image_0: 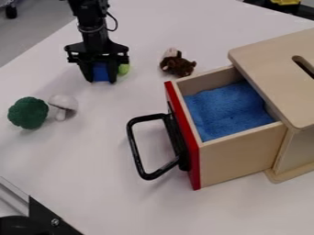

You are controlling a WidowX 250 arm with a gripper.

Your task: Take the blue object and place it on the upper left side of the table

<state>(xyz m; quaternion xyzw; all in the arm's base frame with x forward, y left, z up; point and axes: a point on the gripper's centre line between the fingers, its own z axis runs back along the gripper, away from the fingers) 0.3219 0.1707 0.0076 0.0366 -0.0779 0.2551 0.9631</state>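
The black gripper (101, 79) hangs at the upper left of the white table. Between its two fingers is the blue object (100, 72), a small block whose sides are pressed by them and partly hidden. Whether the block touches the tabletop, I cannot tell. The table (92, 151) is white and runs under everything.
A light green item (124, 69) sits right beside the gripper. A brown plush toy (178, 65) lies farther right. To the left are green broccoli (28, 113) and a pale mushroom (63, 103). A wooden box (242, 158) has its drawer pulled out, blue cloth (227, 110) inside, black handle (134, 147) sticking out.
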